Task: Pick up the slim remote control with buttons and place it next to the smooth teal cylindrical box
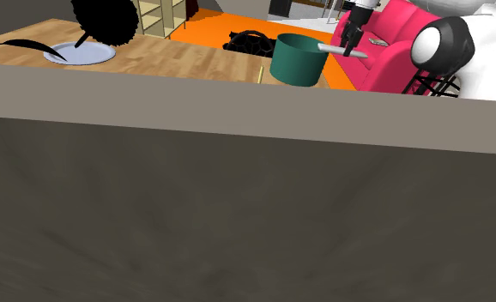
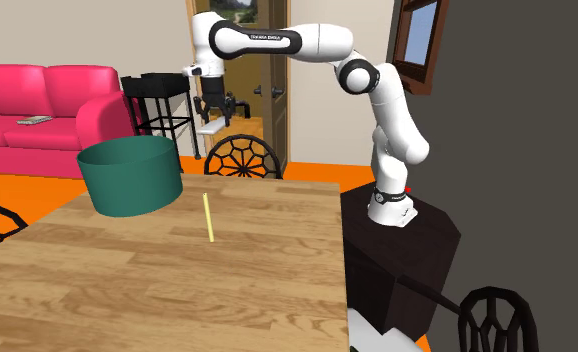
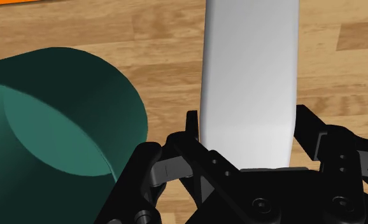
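The slim remote point(image 3: 249, 83) is drawn as a plain white-grey slab with no buttons showing. My black gripper point(image 3: 249, 124) is shut on one end of it, and it sticks out past the fingers. In the second exterior view the gripper point(image 2: 212, 108) hangs high above the table's far edge with the remote point(image 2: 210, 126) under it. The smooth teal cylindrical box point(image 2: 129, 175) stands upright on the wooden table point(image 2: 177, 290), below the gripper and towards that view's left. In the shoulder view the gripper point(image 1: 351, 36) holds the remote point(image 1: 339, 51) just right of the box point(image 1: 298, 58).
A thin yellow stick point(image 2: 209, 216) lies on the table beside the box. A pale plate point(image 1: 79, 53) sits far along the table. A black chair point(image 2: 242, 158) stands at the far edge, with a pink sofa point(image 2: 47, 115) behind. My stand point(image 2: 402, 250) adjoins the table.
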Controlling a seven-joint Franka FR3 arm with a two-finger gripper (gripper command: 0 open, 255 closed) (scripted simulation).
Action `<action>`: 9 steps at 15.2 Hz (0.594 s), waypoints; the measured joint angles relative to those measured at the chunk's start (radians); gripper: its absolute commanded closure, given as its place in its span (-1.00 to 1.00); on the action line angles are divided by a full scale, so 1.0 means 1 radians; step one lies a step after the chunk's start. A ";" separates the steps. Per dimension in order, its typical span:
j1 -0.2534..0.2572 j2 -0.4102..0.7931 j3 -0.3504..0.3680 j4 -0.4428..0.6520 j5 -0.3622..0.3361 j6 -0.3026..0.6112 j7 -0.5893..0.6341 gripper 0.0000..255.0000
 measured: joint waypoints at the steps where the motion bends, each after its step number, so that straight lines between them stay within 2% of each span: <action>1: 0.004 -0.006 0.000 -0.023 -0.002 0.016 0.001 1.00; 9: 0.023 -0.039 0.000 -0.185 -0.011 0.145 -0.003 1.00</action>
